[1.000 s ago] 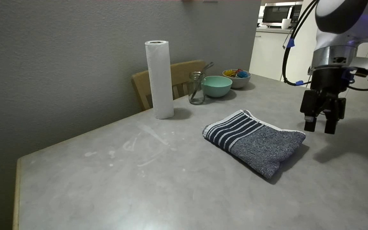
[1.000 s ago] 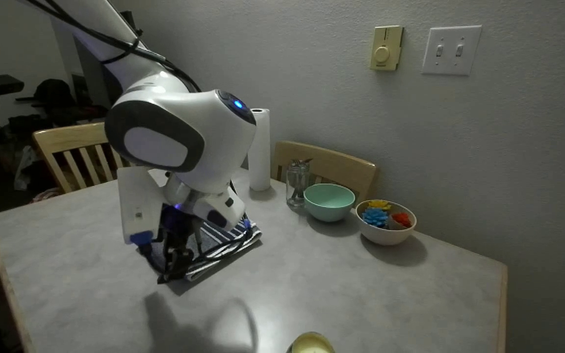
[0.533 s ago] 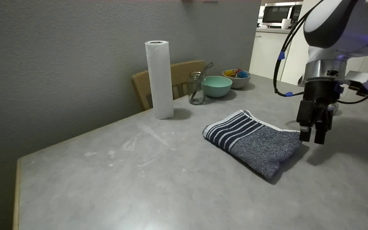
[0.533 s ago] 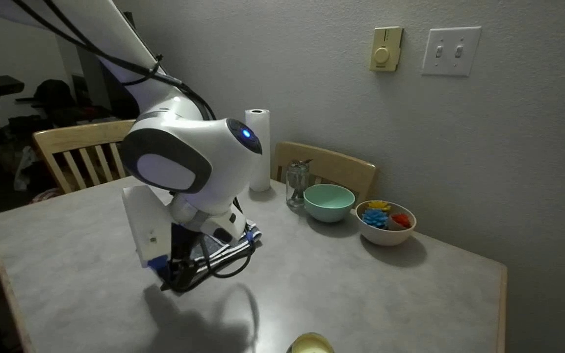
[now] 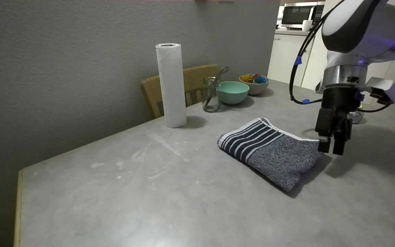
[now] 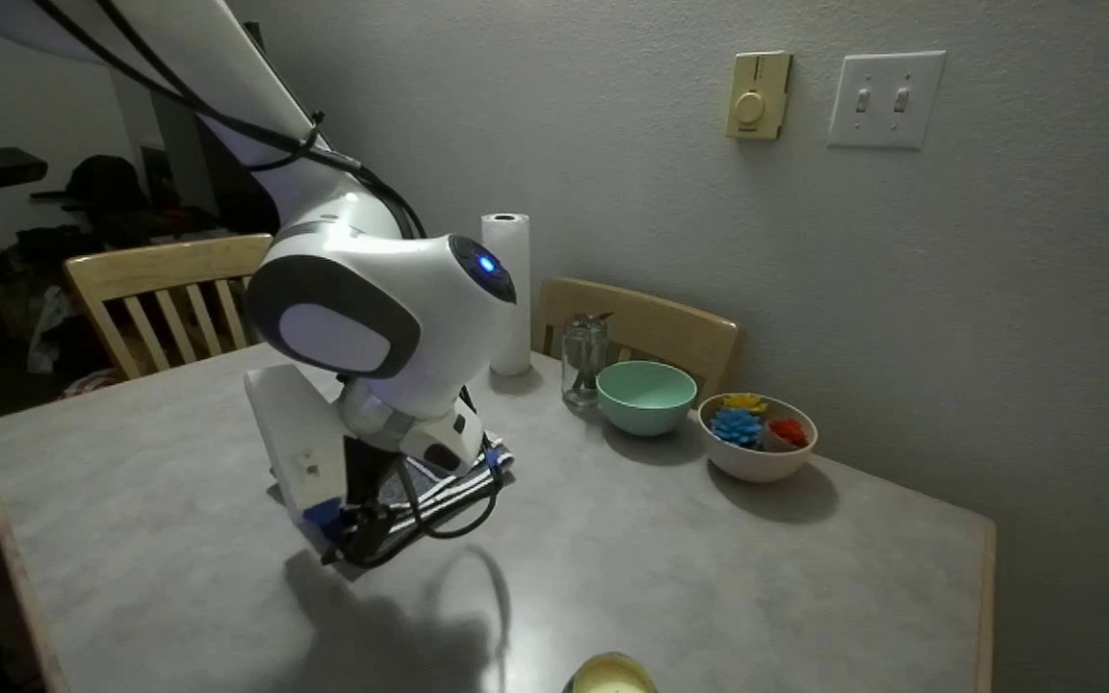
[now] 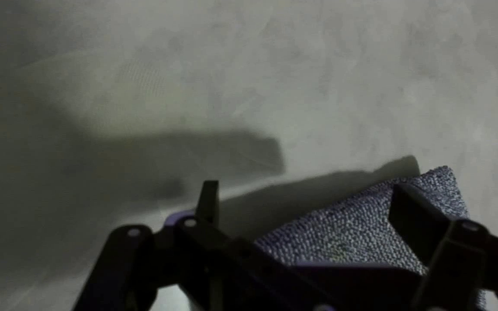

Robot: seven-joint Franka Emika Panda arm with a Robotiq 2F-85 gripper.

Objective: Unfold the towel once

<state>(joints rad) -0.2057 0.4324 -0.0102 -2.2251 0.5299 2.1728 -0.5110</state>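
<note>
The towel (image 5: 269,154) lies folded on the table, blue-grey with a band of white stripes at one end. In an exterior view the arm covers most of the towel (image 6: 439,496). My gripper (image 5: 331,147) is at the plain end, above the table. In the wrist view the gripper (image 7: 304,201) is open, its fingers wide apart with nothing held. One finger is over the towel (image 7: 352,229), and the other is past its edge over the table. Whether a finger touches the cloth, I cannot tell.
A white paper towel roll (image 5: 171,89), a glass jar (image 5: 210,97), a green bowl (image 5: 232,92) and a bowl with coloured pieces (image 6: 757,452) stand along the wall side. A small jar (image 5: 356,116) is behind the gripper. A yellow-topped round object (image 6: 612,674) is at the near edge.
The gripper has moved down and towards the plain end of the towel, more slowly in the last half second. The towel has not moved.
</note>
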